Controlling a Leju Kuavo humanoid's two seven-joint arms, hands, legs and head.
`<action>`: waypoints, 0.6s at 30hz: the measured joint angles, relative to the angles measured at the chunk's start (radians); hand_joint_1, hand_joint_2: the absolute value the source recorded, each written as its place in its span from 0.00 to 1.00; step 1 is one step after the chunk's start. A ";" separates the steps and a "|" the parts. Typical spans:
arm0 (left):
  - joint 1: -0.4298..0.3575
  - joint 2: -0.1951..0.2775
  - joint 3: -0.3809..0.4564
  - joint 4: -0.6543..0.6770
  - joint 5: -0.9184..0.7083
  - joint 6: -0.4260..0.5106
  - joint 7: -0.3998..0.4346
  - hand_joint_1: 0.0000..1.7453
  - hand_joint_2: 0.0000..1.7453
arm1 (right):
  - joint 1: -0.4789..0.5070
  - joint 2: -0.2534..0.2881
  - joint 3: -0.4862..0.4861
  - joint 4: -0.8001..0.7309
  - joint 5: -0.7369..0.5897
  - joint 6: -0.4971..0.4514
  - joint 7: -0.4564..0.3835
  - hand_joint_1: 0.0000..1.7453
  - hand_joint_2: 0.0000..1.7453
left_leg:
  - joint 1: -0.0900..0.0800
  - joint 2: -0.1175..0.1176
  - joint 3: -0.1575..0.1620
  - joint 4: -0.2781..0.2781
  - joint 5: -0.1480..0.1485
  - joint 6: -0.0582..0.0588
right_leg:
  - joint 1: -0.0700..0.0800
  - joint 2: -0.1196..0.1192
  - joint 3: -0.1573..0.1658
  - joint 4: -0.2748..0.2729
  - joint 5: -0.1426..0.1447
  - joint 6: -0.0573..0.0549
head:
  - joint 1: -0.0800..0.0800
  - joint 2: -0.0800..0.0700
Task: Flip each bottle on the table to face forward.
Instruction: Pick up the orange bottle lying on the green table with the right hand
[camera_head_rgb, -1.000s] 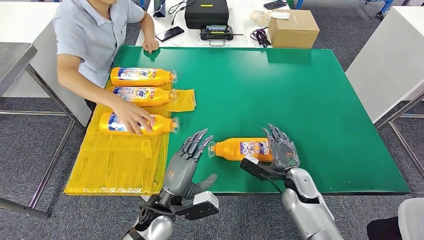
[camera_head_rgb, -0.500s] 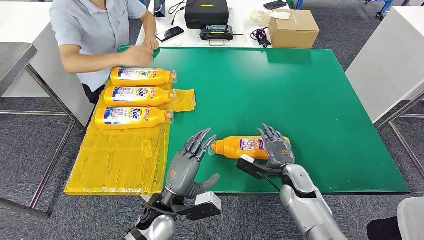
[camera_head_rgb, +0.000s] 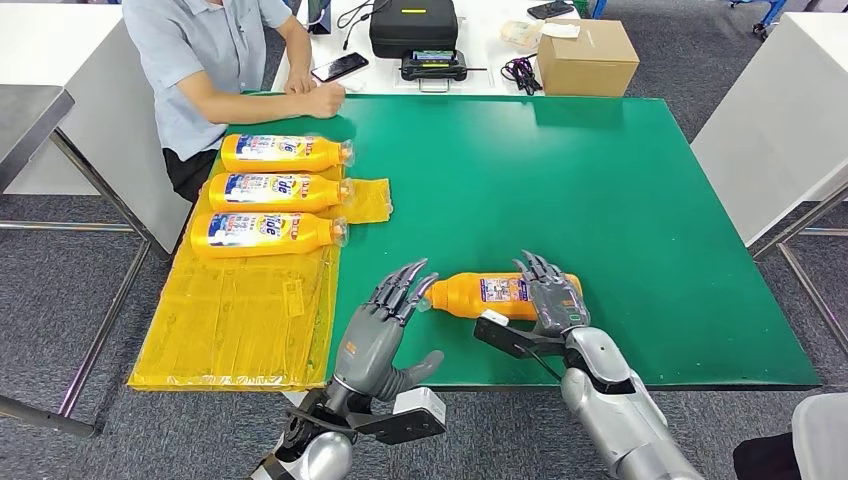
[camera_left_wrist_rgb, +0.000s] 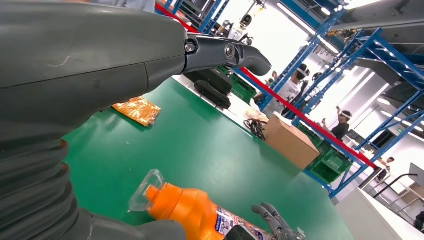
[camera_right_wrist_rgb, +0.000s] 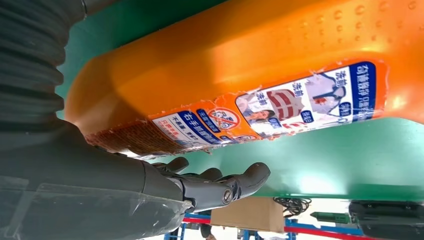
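Near table's front edge, orange bottle laid crosswise, cap toward left hand. Left fingers spread, nothing held, well above cap height. Right hand draped over bottle's base end; grasp cannot be confirmed.

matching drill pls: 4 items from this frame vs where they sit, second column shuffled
Items:
1. cardboard box
2. bottle nearest the robot
3. three labelled bottles
4. phone

Places:
A. on the yellow sheet, left side of the table
B. on the green mat, between left hand and right hand
C. on the white table, beyond the mat's far right part
D. on the white table, by the person's hands

Pairs: 1-C, 2-B, 3-A, 4-D
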 joint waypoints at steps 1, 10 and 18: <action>0.000 0.000 0.000 0.000 0.000 0.000 0.000 0.00 1.00 | 0.000 -0.001 0.001 0.001 0.000 0.001 0.001 0.00 1.00 | 0.000 0.000 0.000 0.000 0.000 0.000 | 0.000 0.000 0.000 0.000 0.000 0.000 | 0.000 0.000; 0.000 0.000 -0.001 0.002 0.004 -0.009 0.001 0.00 1.00 | -0.034 -0.021 0.020 0.007 -0.037 0.091 0.038 0.00 1.00 | 0.000 0.000 0.000 0.000 0.000 0.000 | 0.000 0.000 0.000 0.000 0.000 0.000 | 0.000 0.000; -0.013 0.000 -0.003 0.018 0.021 -0.010 -0.008 0.00 1.00 | -0.091 -0.048 0.037 0.046 -0.103 0.178 0.051 0.00 1.00 | 0.000 0.000 0.000 0.000 0.000 0.000 | -0.001 0.000 0.000 0.000 0.001 0.001 | 0.000 0.000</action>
